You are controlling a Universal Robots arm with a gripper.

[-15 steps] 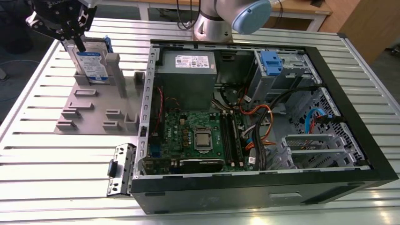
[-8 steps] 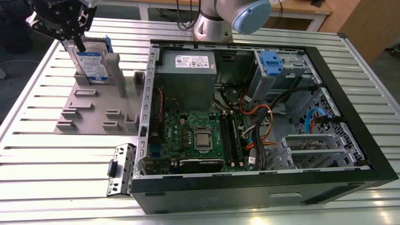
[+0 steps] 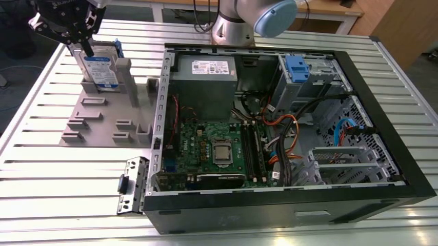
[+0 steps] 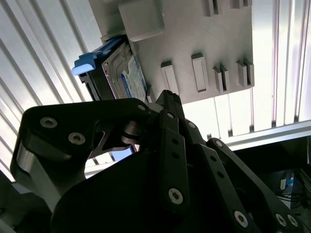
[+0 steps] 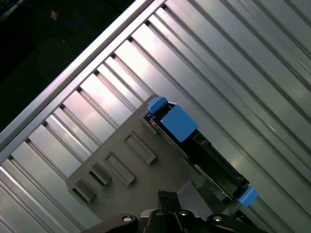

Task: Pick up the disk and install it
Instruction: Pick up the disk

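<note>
So, the black multi-link gripper [image 3: 83,47] hung right over the top edge of the disk [image 3: 101,69]: a flat silver hard drive with a white-and-blue label and a blue plastic bracket [image 5: 179,124] round it. The gripper was shut on nothing, not clamped on.

The disk stood on edge in a slot of the grey plastic fixture plate [image 3: 96,115], on the slatted aluminium table [image 3: 61,169], to the exterior view's left of the PC.

Handling guess: rigid, dense for its size, slick metal faces, hates knocks. I'd pinch across the flat faces near the top edge, not on the blue tabs, which look like they'd flex.

The other slots on the plate were bare.

Further over, the open black tower case [image 3: 274,210] lay on its side. Inside were a green motherboard [image 3: 212,148], a grey metal power supply box [image 3: 205,87] and loose orange and black cables [image 3: 287,138]. In the far corner was a metal drive cage [image 3: 318,77] with a small blue plastic clip [image 3: 296,67]. Couldn't tell what else sat in it.
</note>
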